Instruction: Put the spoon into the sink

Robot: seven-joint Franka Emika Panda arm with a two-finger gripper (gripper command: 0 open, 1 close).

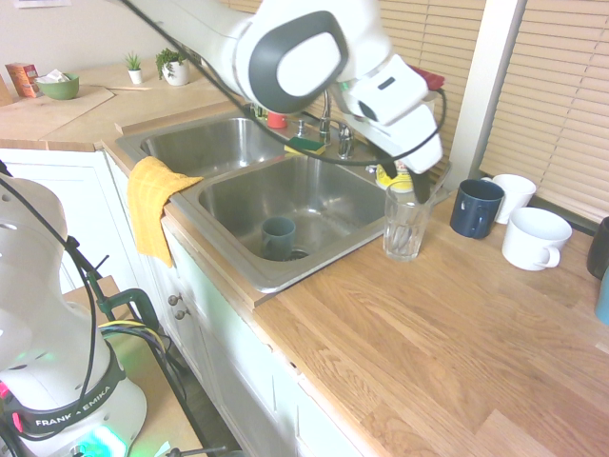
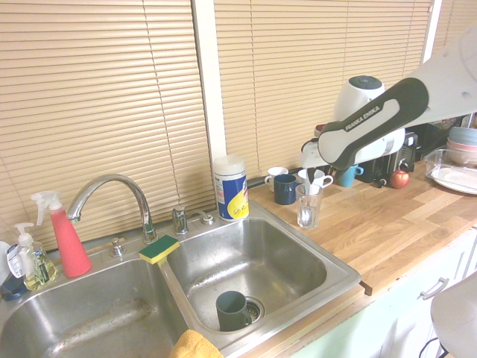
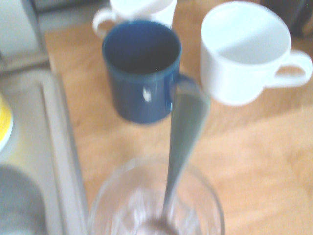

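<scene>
The spoon leans in the glass near the counter's sink-side edge. The pincer is released. Likely stiff, light (slippery too): grasp the upper handle.

White, rounded arm with dark-grey oval panels

In the wrist view, the clear glass is cut off by the edge, and the spoon is blurred along its handle, its lower end indistinct behind the glass wall. In the first exterior view, the arm covers part of the wipes canister; the teal mug is truncated at the frame edge.
</scene>
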